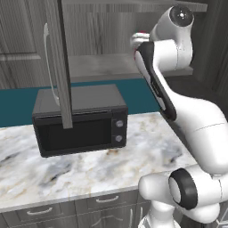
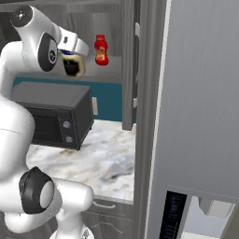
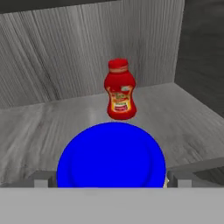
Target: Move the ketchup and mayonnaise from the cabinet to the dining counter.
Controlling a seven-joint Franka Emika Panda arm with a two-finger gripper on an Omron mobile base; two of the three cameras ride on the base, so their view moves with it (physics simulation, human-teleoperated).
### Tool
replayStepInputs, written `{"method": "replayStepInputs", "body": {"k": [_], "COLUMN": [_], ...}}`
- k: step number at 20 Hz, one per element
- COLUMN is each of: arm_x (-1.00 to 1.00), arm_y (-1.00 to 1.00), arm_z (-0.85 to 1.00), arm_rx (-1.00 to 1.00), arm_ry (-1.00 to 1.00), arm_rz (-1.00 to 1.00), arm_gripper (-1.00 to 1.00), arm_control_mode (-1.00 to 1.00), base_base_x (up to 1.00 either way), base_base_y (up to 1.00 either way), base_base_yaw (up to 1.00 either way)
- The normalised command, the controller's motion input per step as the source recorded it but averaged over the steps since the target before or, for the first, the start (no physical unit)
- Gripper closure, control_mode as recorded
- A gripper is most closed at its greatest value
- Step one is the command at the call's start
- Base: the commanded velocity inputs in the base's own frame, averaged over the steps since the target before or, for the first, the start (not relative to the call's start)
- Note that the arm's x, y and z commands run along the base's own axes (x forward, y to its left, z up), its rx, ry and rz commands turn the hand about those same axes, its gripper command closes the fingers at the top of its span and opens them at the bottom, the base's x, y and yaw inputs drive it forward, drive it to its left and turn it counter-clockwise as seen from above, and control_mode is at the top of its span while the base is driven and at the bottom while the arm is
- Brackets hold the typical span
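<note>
On the marble counter (image 1: 89, 169) at the left of the left base view sits a black microwave (image 1: 80, 118), with 1 open cabinet door seen edge-on (image 1: 60, 62) hanging in front of it. Right of that, the white arm reaches up into the cabinet (image 1: 98, 26), whose grey shelf runs behind it.

From the right base view, the end effector (image 2: 73, 65) is at the shelf's front edge, straddling the mayonnaise (image 2: 73, 66), whose cream body shows around its dark label. Just to its right the ketchup (image 2: 101, 50) stands upright on the same shelf, apart from the jar.

Through the hand view, the jar's blue lid lies right below the camera, with 2 fingertips (image 3: 43, 179) close in at either side of it; whether they touch the jar cannot be told. Beyond the lid, the red bottle stands near the cabinet's back wall.
</note>
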Motion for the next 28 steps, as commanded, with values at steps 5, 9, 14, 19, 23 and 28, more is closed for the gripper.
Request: {"method": "replayStepInputs", "body": {"k": [5,9,14,19,23,28], "arm_x": [-1.0,-1.0,-0.91,-0.51,-0.15,0.0], "arm_y": [0.0,0.0,0.0,0.0,0.0,0.0], "arm_z": [-0.05,-0.28,-0.39,-0.58,-0.51,-0.29], "arm_rx": [-0.01,-0.05,-0.07,-0.07,0.0,0.0], "arm_ry": [0.05,0.17,0.26,0.16,0.01,-0.01], "arm_rz": [0.0,0.01,0.04,0.15,0.23,0.22], "arm_gripper": [1.0,1.0,1.0,1.0,1.0,1.0], "arm_control_mode": [-1.0,-1.0,-1.0,-1.0,-1.0,-1.0], "base_base_x": [0.0,0.0,0.0,0.0,0.0,0.0], "base_base_y": [0.0,0.0,0.0,0.0,0.0,0.0], "base_base_yaw": [0.0,0.0,0.0,0.0,0.0,0.0]}}
